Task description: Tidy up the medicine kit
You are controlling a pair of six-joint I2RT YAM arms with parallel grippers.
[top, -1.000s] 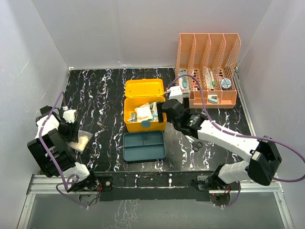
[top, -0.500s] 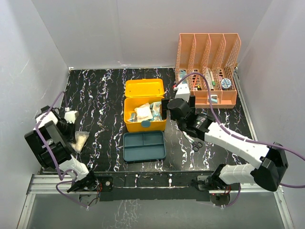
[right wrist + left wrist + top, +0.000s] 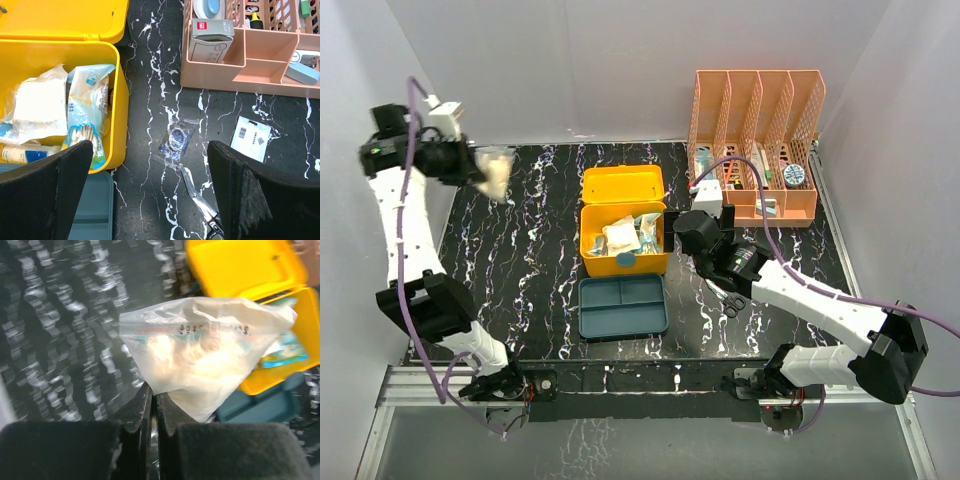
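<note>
Top external view places the medicine kit (image 3: 624, 240) near the middle of the black marbled desk (image 3: 520, 260), its hinged lid (image 3: 623, 185) folded open toward the far wall and the yellow box crowded with white and blue packets (image 3: 85, 110). The teal insert tray (image 3: 623, 307) lies out of the box on the desk, just beside the kit's near wall. The right hand (image 3: 150, 150) hangs next to the kit's right wall with its jaws spread wide and nothing between them. Under it on the desk lie a small clear packet (image 3: 176, 141), scissors (image 3: 200, 202) and a white barcode card (image 3: 253, 131). The orange mesh rack (image 3: 757, 140) stands beyond these at the far right, holding boxes and small items in its front trays. The left hand (image 3: 154, 395) is well apart from the kit, high over the far left corner, with its jaws pinched together on the corner of a clear plastic bag (image 3: 200, 350) of pale contents.
</note>
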